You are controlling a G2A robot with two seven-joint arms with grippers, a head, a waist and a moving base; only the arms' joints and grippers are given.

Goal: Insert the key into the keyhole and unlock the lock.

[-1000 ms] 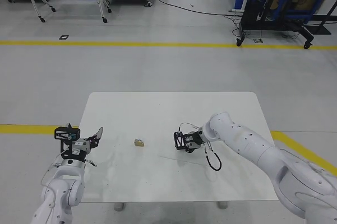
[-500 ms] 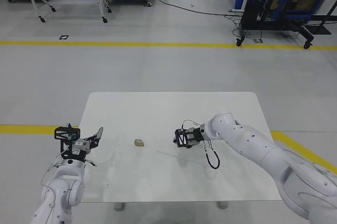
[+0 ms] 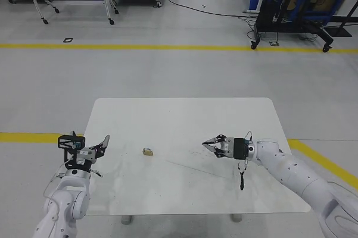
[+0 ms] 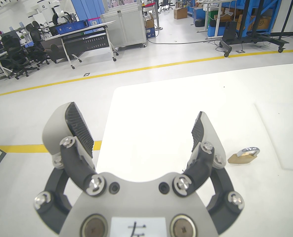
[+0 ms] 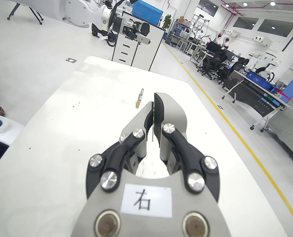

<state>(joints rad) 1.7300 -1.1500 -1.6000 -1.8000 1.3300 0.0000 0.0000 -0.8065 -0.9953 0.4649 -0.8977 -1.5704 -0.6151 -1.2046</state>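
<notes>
A small brass padlock (image 3: pixel 148 152) lies on the white table (image 3: pixel 167 119), left of centre; it also appears as the padlock (image 4: pixel 244 155) and the padlock (image 5: pixel 139 98). My right gripper (image 3: pixel 209 144) hovers right of centre and points toward the lock, well apart from it. In the right wrist view the right gripper (image 5: pixel 153 104) is shut on a thin metal key (image 5: pixel 152 133) whose edge shows between the pads. My left gripper (image 3: pixel 104 143) stands open at the table's left edge; the left wrist view shows the left gripper (image 4: pixel 136 119) with nothing between its fingers.
A black cable loop (image 3: pixel 241 178) hangs from the right wrist over the table. A thin, pale mat (image 4: pixel 284 136) lies flat just beyond the padlock. Bare tabletop lies between the key and the lock.
The right arm has drawn back to the right, away from the padlock, and its wrist has turned so the fingers point at the lock. Left arm and padlock have not moved.
</notes>
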